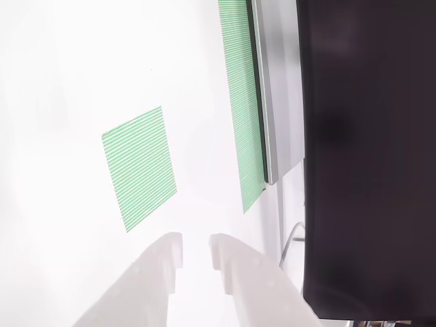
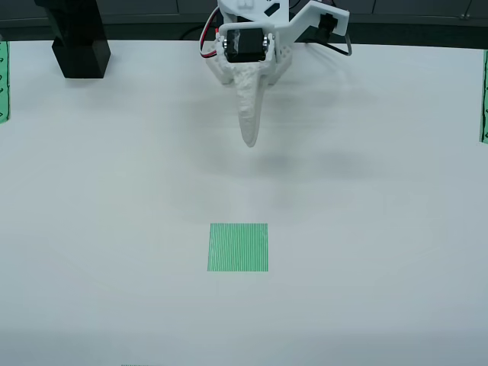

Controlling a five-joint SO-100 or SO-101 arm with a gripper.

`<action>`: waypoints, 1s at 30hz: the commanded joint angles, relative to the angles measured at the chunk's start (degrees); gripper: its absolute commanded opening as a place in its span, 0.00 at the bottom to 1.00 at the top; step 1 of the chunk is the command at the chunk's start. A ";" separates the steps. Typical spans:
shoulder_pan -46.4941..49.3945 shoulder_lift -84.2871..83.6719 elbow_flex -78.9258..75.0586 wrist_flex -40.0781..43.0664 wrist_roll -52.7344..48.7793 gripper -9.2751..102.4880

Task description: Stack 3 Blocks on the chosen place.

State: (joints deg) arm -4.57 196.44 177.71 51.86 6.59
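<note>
Hovering empty with fingers slightly parted, the gripper [image 2: 252,137] is seen up-frame of the bare green patch [image 2: 238,247] in the overhead view, while the black blocks [image 2: 80,44] are stacked well apart at the table's top-left corner.

A lab bench: bare white tabletop [image 2: 381,229] with printed striped markers [image 2: 238,247].

White table [image 2: 396,229], green edge strips [image 1: 244,102]
</note>
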 commanded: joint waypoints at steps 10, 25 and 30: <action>1.85 0.62 1.41 -0.35 0.26 0.08; 3.69 -22.50 -18.19 3.25 -0.18 0.08; 6.77 -28.04 -27.69 8.35 -0.62 0.08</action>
State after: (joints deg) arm 0.53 171.04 156.71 57.74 6.42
